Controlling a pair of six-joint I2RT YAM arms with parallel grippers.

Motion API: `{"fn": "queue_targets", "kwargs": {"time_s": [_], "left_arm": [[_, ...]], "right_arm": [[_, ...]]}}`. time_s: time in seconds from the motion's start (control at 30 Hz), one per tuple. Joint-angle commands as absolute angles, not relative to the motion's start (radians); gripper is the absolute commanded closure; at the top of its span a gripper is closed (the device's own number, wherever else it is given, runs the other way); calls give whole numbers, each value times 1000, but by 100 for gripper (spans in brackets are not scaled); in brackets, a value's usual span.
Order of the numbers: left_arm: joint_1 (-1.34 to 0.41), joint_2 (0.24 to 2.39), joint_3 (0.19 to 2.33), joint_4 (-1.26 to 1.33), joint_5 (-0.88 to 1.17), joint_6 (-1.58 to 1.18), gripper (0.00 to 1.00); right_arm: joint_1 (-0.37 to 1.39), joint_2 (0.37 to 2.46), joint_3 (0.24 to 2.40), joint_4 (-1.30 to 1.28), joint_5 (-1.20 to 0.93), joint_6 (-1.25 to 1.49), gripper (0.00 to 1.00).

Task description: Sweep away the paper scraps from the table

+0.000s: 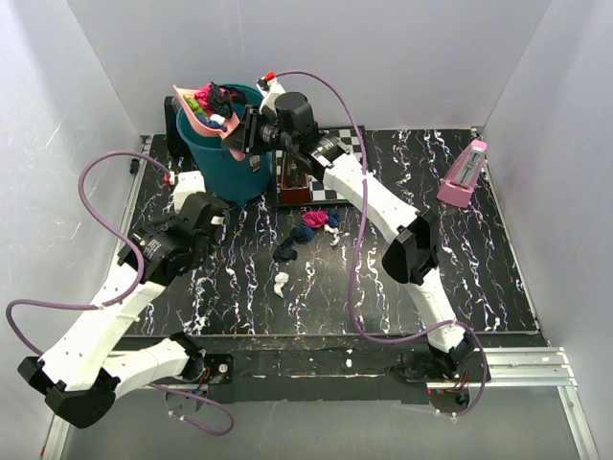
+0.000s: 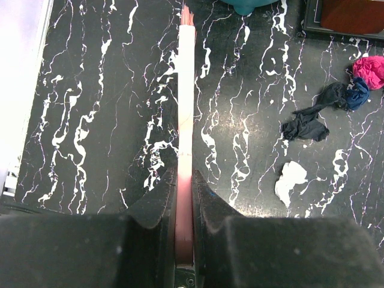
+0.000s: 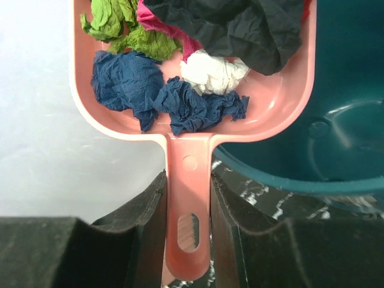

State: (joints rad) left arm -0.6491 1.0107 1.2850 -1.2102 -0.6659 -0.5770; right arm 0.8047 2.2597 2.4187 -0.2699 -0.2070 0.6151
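The right end effector [image 3: 187,180] is clenched on the handle of a pink dustpan [image 3: 279,102], which it holds up at the rim of a teal bin [image 3: 342,126]. Paper scraps [image 3: 198,105] fill the pan just ahead of its fingers, in dark blue, white, green, magenta and black.

The left end effector [image 2: 185,180] is clamped on a thin pale pink tool [image 2: 186,90], seen edge-on, that reaches forward over the worktop [image 2: 90,120]. More scraps lie loose on the worktop to the right of this tool, well apart from it. The white wad [image 2: 291,180] is nearest the fingers. Beyond it lie the black wad [image 2: 306,127], the dark blue wad [image 2: 359,95] and, farthest, the magenta wad [image 2: 369,71].
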Motion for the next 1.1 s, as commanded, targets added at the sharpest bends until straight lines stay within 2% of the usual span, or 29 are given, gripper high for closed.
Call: {"fn": "queue_targets", "kwargs": {"time_s": [0.0, 0.13, 0.43, 0.67, 1.07], "left_arm": [[-644, 1003, 1279, -1181, -673, -575, 100], [-643, 1008, 1281, -1175, -673, -572, 100], [-644, 996, 1275, -1173, -675, -577, 100], [-643, 985, 1275, -1178, -666, -578, 100], [-643, 976, 1275, -1190, -667, -584, 100]], "right_arm": [[767, 2247, 2387, -11, -337, 860, 99], [758, 2226, 2297, 150, -370, 1029, 99], [758, 2229, 2269, 279, -439, 1209, 99], [758, 2247, 2292, 276, -437, 1290, 99], [742, 2273, 2115, 376, -419, 1598, 99]]}}
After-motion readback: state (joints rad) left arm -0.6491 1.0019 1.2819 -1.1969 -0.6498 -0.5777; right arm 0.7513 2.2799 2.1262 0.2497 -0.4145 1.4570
